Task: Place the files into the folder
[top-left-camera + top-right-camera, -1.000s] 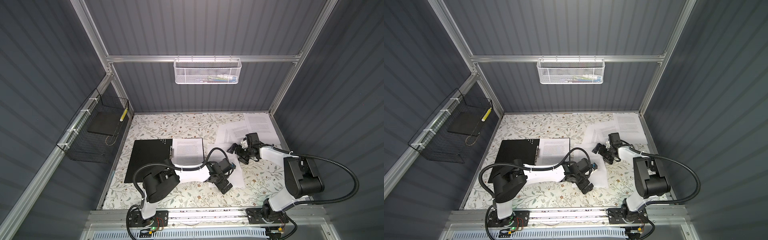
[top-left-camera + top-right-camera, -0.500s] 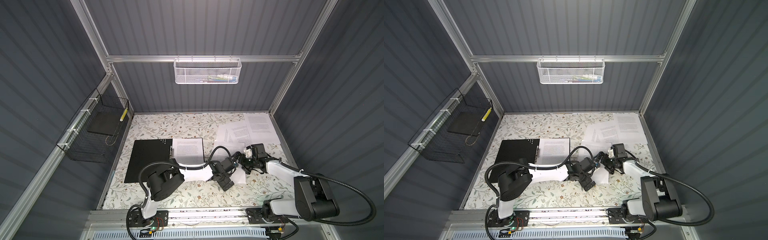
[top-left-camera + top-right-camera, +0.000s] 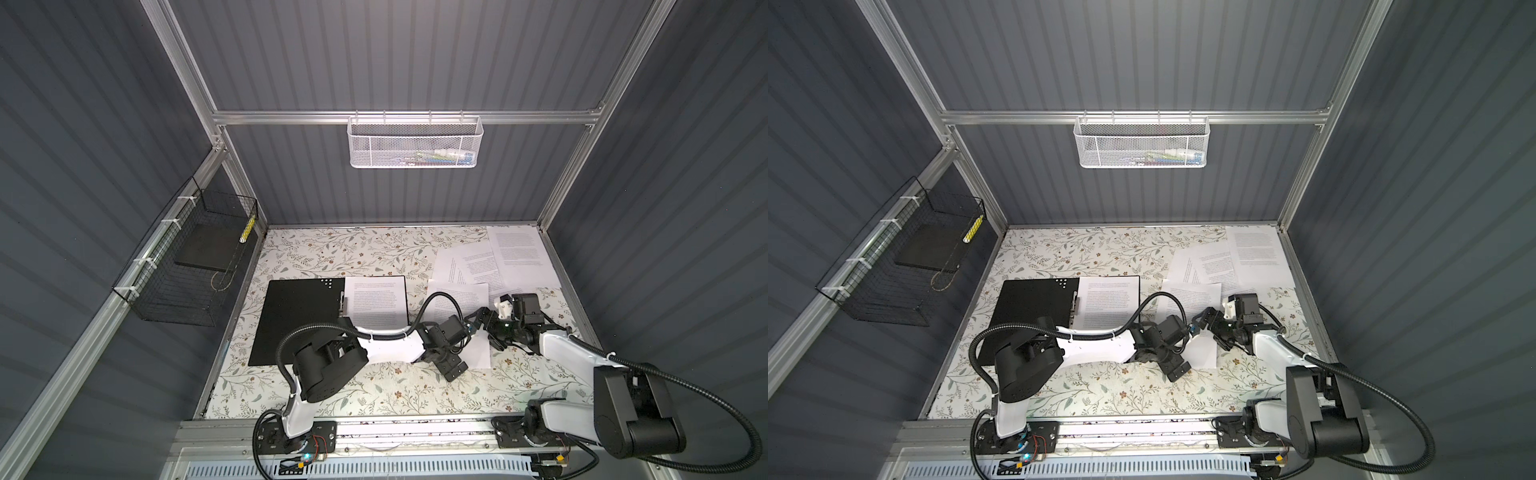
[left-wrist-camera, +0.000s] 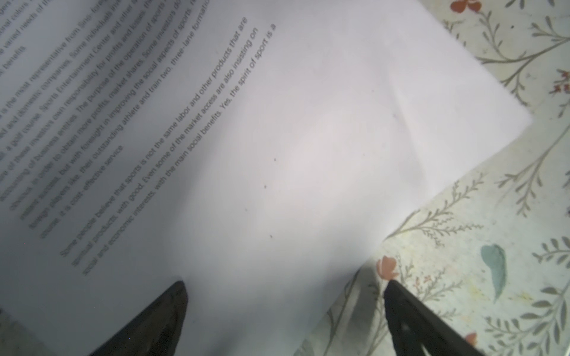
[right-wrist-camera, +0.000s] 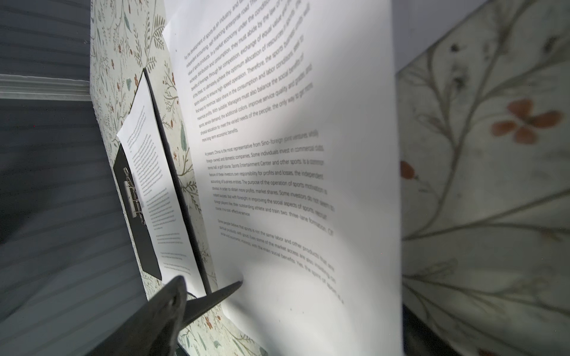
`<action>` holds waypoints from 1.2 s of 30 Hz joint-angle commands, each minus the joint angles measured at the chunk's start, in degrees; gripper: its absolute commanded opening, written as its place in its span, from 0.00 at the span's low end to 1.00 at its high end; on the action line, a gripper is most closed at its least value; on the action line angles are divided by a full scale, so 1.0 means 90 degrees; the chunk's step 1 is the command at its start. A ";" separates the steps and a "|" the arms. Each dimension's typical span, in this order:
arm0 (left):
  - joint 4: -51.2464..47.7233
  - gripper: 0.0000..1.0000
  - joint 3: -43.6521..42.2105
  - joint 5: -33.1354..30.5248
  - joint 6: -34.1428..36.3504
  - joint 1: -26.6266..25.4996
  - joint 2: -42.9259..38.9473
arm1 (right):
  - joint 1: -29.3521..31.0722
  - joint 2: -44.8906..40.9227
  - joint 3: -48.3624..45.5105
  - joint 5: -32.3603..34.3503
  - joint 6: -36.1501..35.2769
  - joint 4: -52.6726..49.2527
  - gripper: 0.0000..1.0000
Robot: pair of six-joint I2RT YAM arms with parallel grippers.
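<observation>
Far left first, at 9 o'clock off the table [image 3: 332, 399]: one black wire basket [image 3: 174, 307] on the wall. It holds one dark slab [image 3: 205, 247] and one yellow-striped stick [image 3: 248, 228] propped in its corner. On the cloth at 9 o'clock, one folder [image 3: 299, 324] lies open with its black inside up. One filed sheet [image 3: 376, 305] lies flat on its right half. Up at 12 o'clock, one white mesh basket [image 3: 395, 145] hangs on the rail, with a few small items bunched at its right end, too small to name. Now toward 4 o'clock from centre: two grippers over one loose sheet [image 3: 457, 297]. The left gripper [image 4: 285, 291] has its jaws wide apart, one finger over the paper and one over the cloth, straddling the sheet's edge near a corner. The right gripper [image 3: 484, 328] reaches in from 3 o'clock, jaws apart too, nothing clamped, and the sheet's near edge curls up in front of it. At 1 o'clock, three overlapping sheets [image 3: 517, 249] sit by the far right corner. That makes five files, one of them in the folder. The right wrist view and both top views show the folder's metal clip [image 5: 132, 194]. Only the left wrist view shows a crease [image 4: 399, 108] near the loose sheet's corner. The baskets appear in both top views alone.
</observation>
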 commanded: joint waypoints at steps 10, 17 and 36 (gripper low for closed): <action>-0.0874 1.00 -0.0463 0.0281 -0.0219 0.0095 0.0397 | -0.0055 0.0239 0.0393 0.0316 -0.0409 -0.0196 0.52; -0.0867 1.00 -0.0467 0.0308 -0.0190 0.0099 0.0406 | -0.0055 0.0208 0.0515 0.0597 -0.0664 -0.0526 0.34; 0.0683 1.00 -0.0892 0.0674 -0.0379 0.0114 -0.1814 | -0.0054 -0.0589 0.0442 0.0627 -0.0442 -0.0902 0.00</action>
